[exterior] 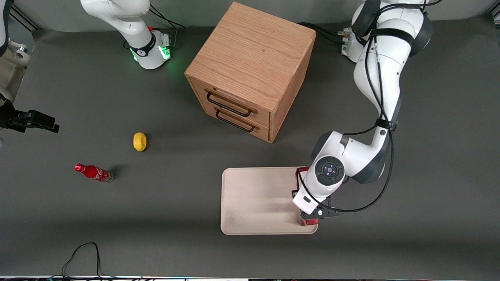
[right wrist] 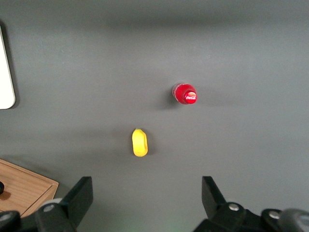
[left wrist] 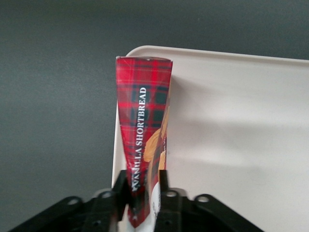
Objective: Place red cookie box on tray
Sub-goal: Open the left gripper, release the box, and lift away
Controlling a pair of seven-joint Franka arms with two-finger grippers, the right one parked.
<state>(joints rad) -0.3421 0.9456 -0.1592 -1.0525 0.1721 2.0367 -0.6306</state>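
Nearly done: the gripper (left wrist: 145, 193), jaws clamped on the red cookie box (left wrist: 144, 130), holds it along the tray (exterior: 254, 203) edge, with only release remaining.

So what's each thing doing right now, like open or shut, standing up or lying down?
gripper: shut on the red cookie box, over the tray's edge
red cookie box: held, along the tray's edge
tray: flat on the table, its middle bare
drawer cabinet: both drawers shut
soda bottle: lying on its side
lemon: lying on the table
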